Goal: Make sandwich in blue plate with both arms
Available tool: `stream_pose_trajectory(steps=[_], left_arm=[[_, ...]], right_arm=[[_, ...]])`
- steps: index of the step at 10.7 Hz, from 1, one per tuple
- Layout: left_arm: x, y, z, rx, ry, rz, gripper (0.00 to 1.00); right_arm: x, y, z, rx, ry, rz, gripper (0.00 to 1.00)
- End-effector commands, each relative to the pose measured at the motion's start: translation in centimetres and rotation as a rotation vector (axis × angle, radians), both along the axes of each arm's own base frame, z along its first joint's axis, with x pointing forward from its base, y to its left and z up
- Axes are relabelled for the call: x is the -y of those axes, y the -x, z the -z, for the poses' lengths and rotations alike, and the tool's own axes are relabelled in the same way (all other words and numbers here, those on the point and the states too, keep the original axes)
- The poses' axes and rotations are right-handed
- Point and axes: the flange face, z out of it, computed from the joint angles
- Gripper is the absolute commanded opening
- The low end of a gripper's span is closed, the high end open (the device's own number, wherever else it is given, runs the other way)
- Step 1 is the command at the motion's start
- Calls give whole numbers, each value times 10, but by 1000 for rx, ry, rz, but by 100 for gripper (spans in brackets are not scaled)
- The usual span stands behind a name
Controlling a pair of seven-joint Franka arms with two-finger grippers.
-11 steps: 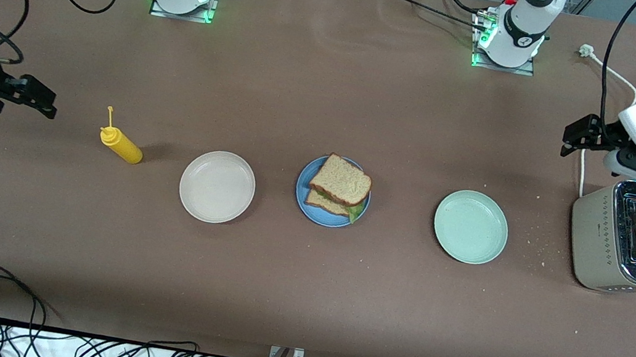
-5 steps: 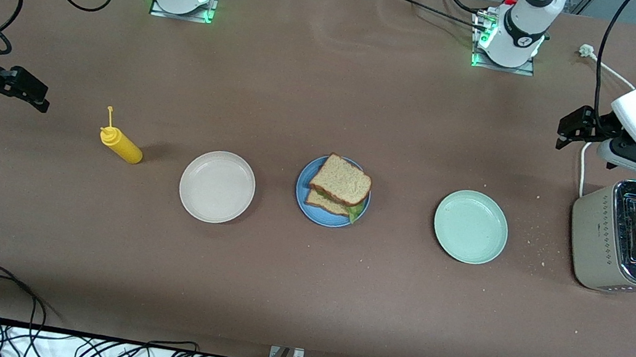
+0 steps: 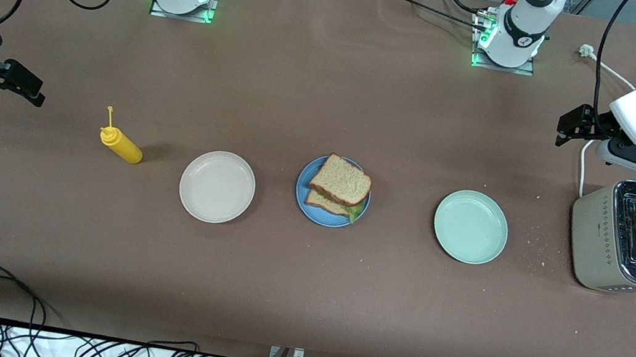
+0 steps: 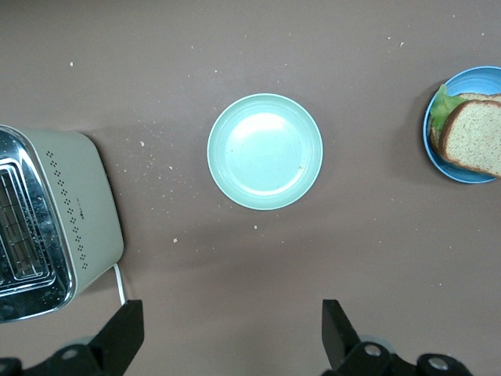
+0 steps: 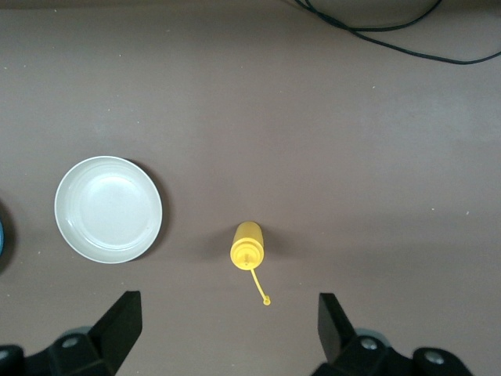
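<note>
I find the sandwich (image 3: 339, 189) assembled on the blue plate (image 3: 303, 192) at mid-counter: two bread slices stacked slightly askew, with lettuce (image 3: 356, 211) showing at the corner nearest the front camera. By my judgement the build is complete. The beige plate (image 3: 217, 187) sits beside it toward the right arm's end, the green plate (image 3: 471, 227) toward the left arm's end — both bare, which fits plates that served as supply dishes for the parts. The mustard bottle (image 3: 120, 145) stands upright on the counter beside the beige plate, toward the right arm's end, untouched by either arm. The left claw (image 3: 574, 128) hangs over the counter by the toaster (image 3: 628, 238), jaws wide and empty; its wrist view looks down on the green plate, with crumbs (image 4: 156, 157) scattered between plate and toaster. The right claw (image 3: 17, 81) hangs over the counter's right-arm end, well apart from the bottle, also spread wide and holding nothing. Both arms stand clear of the plates — I read that as a parked posture, so nothing disturbs the stack.
</note>
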Motion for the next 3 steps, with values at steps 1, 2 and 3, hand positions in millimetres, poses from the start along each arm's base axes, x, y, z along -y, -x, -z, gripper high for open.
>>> stream_pose_trajectory(steps=[1,2,3], left_arm=[[-1,1,-5,0,-22,-13,100],[-1,1,-5,0,-22,-13,100],[-1,1,-4,-1,-22,-13,100]], right_arm=[[-11,7,-7,-18,2,52,100],[-12,8,-7,-27,2,75,100],[-13,7,-7,-28,2,75,100]])
